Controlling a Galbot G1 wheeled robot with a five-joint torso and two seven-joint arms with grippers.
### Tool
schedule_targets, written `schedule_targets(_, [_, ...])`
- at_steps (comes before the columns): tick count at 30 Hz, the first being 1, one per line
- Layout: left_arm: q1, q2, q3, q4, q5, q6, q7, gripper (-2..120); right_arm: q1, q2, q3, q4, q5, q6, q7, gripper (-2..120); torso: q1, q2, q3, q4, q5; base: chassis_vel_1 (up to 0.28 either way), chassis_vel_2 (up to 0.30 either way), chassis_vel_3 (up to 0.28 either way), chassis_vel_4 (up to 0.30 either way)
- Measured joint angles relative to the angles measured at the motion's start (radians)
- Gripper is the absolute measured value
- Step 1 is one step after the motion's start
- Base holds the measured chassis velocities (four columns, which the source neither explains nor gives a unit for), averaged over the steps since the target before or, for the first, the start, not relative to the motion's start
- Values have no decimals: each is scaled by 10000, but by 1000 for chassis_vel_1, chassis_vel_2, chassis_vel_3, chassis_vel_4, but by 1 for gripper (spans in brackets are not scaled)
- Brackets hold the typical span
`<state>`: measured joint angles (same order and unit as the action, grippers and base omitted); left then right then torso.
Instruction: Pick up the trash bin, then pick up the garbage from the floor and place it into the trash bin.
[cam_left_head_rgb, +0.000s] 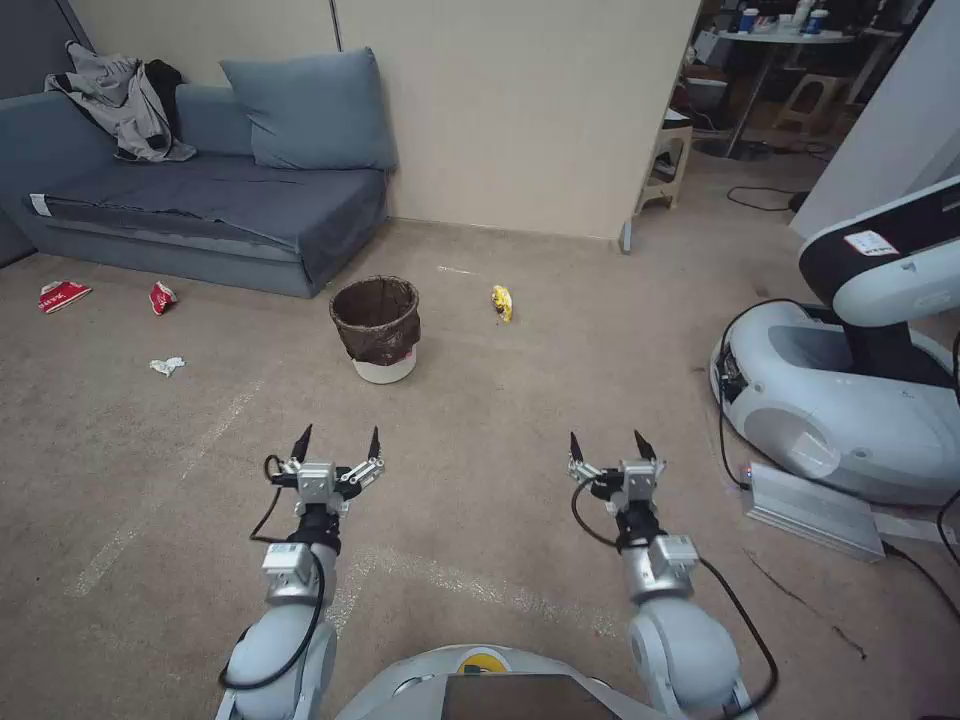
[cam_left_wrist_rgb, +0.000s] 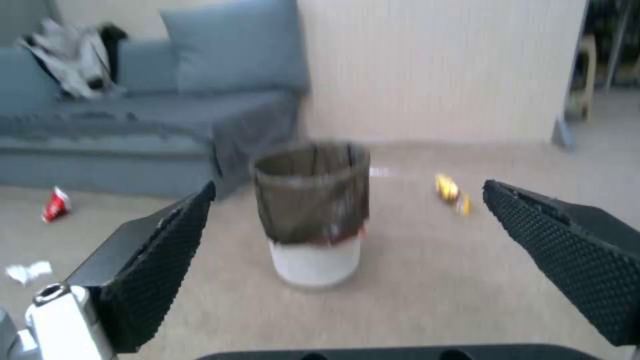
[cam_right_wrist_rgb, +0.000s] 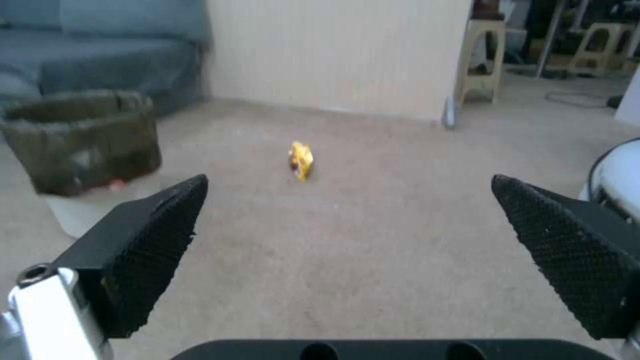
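- Your left gripper hung well above the carpet, fingers spread wide, nothing held.
- Your right gripper sat level with it on the other side, fingers also wide apart, empty.
- Trash bin stood upright on the floor straight ahead of your left gripper, well clear of it, brown bag folded over the rim.
- Yellow wrapper lay just right of the bin, ahead of your right gripper.
- White tissue wad sat left of the bin.
- Two red packets lay farther left, by the foot of the sofa.
- Grey clothing was draped on the sofa back.
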<state>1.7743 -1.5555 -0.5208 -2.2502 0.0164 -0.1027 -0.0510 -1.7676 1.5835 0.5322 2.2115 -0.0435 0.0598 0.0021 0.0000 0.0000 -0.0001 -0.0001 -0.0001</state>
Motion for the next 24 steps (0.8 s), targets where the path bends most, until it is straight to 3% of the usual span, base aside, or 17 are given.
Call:
schedule_targets(8, [1144,-269,122,-1312,67,-576,-271,100,-703,266,-8,540,-53,360,-75,100,0,0,0,6,4,0,0,0,0])
schedule_targets(24, [1310,-174,-148,-1246,-88,-718,-240,100,-705,186,50,428,130,471,-154,100,0,0,1,1,1,0,0,0,0])
